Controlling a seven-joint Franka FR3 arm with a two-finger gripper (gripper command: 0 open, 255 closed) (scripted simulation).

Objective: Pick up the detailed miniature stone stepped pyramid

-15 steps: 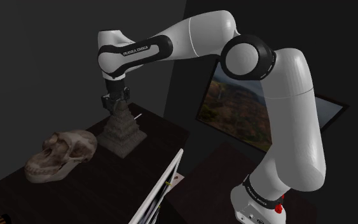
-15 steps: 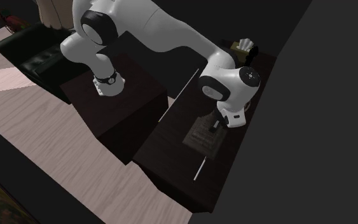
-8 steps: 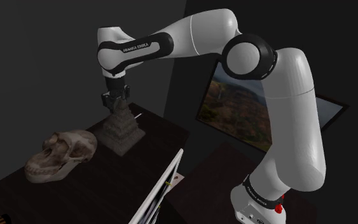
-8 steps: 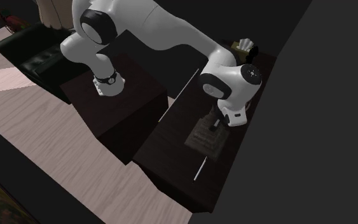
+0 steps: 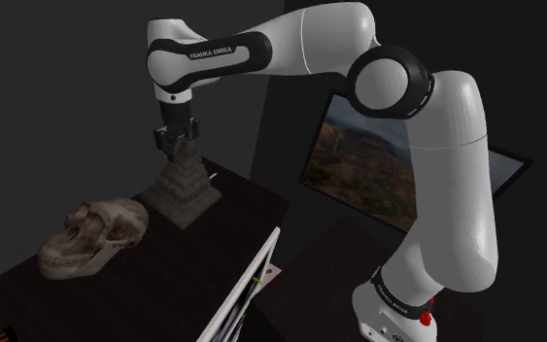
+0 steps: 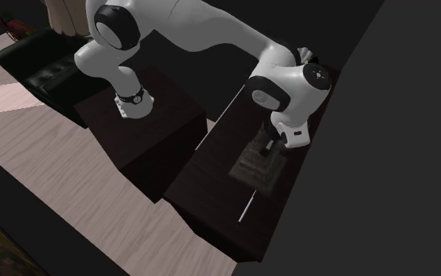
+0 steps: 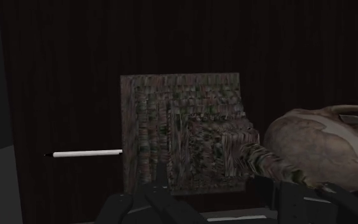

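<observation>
The fingers (image 7: 292, 197) are closed on the narrow top of the pyramid (image 5: 185, 185). This is probably because its peak is the only part slim enough to fit between them, the stepped sides widening quickly to a broad square base. The arm (image 5: 300, 44) comes straight down over the pyramid, but the hold is off-centre and the heavy base hangs tilted below the grip rather than level. The pyramid is toward the far end of the dark desk (image 5: 237, 219), with a skull (image 5: 94, 234) near it on the shoulder view's left and a thin white pen (image 7: 85, 153) lying just beside its base. In the wrist view the base (image 7: 184, 127) seems to cover the pen's end, which suggests it is a little off the desk, though I cannot tell for sure. With skull and pen so close, a straight upward lift looks safest.
</observation>
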